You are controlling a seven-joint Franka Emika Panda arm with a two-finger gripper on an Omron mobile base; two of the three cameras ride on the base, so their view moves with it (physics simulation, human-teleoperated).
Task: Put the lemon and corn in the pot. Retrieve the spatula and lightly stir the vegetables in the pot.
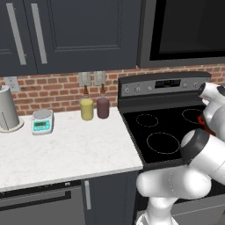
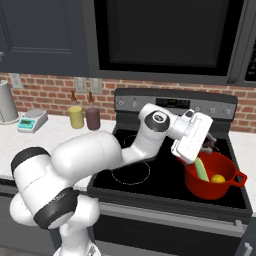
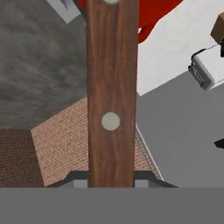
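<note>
Spatula [image 3: 110, 87] sits clamped in the fingers above the pot [image 2: 212, 185] on the stove [image 2: 165, 172], where lemon [image 2: 217, 178] and corn [image 2: 201, 170] already lie. Its wooden handle looks stiff and light, best held high. Brick wall [image 2: 45, 92] and white counter [image 1: 66, 149] flank the cooktop.

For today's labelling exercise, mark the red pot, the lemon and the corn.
red pot [image 2: 210, 187]: right base view, front outer wall.
lemon [image 2: 217, 178]: right base view, its yellow top inside the pot.
corn [image 2: 201, 170]: right base view, middle of the green husk.
</note>
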